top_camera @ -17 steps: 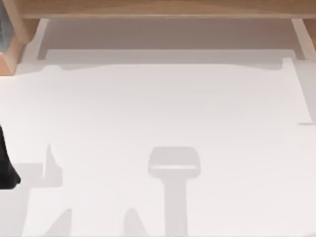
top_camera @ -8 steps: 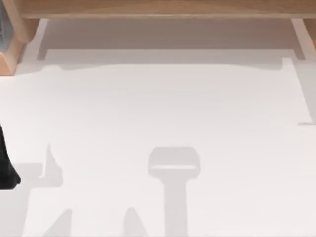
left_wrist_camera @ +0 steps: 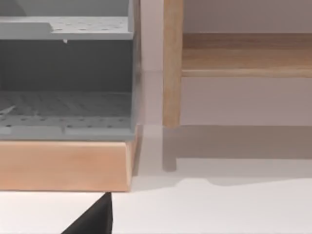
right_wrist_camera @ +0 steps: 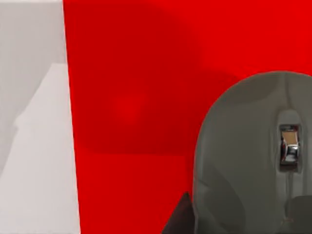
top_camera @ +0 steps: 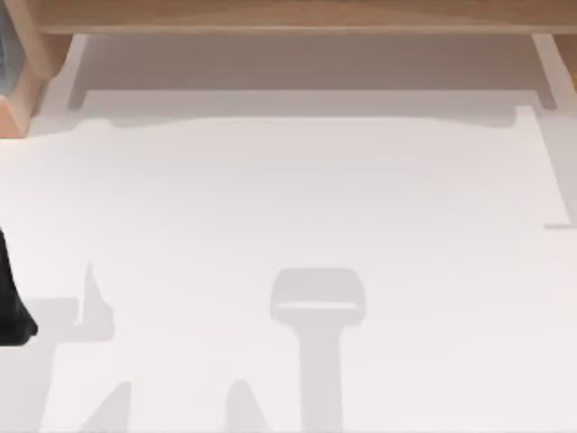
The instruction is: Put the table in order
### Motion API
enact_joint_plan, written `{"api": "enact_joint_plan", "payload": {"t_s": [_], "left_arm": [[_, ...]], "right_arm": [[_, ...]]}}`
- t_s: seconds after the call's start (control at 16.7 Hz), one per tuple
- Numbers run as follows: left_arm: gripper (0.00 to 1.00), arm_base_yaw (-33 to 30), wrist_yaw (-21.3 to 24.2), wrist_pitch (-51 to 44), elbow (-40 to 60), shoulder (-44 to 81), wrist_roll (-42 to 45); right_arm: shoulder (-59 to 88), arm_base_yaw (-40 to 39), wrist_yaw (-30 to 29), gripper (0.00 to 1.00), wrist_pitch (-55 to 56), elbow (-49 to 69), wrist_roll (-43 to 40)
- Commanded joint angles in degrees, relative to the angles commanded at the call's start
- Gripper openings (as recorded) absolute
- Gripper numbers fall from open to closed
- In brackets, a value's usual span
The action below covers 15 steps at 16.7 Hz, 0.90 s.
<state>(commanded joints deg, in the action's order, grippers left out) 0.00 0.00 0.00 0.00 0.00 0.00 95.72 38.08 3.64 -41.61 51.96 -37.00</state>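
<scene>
your inventory: white table [top_camera: 297, 198] spans the top view, wooden frame [top_camera: 288, 16] along its far edge. left arm [top_camera: 11, 302] at the table's left edge. right wrist view: grey mouse [right_wrist_camera: 253, 156] on red mat [right_wrist_camera: 136, 97]. finger state on both grippers: you cannot tell.

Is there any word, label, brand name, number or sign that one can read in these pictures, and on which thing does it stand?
None can be read.
The grey computer mouse on the red mat: no print or logo.
The grey perforated rack and the wooden frame: no markings.
The table: plain white, with shadows on it.
</scene>
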Motion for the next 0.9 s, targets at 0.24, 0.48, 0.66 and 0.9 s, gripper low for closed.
{"api": "enact_joint_plan", "payload": {"t_s": [0.24,0.48,0.66,0.9], "left_arm": [[1.00,0.00,0.00,0.00,0.00,0.00,0.00],[1.00,0.00,0.00,0.00,0.00,0.00,0.00],[1.00,0.00,0.00,0.00,0.00,0.00,0.00],[1.00,0.00,0.00,0.00,0.00,0.00,0.00]], "right_arm": [[0.00,0.00,0.00,0.68,0.00,0.00,0.00],[0.00,0.00,0.00,0.98,0.00,0.00,0.00],[0.00,0.00,0.00,1.00,0.00,0.00,0.00],[0.00,0.00,0.00,1.00,0.00,0.00,0.00]]}}
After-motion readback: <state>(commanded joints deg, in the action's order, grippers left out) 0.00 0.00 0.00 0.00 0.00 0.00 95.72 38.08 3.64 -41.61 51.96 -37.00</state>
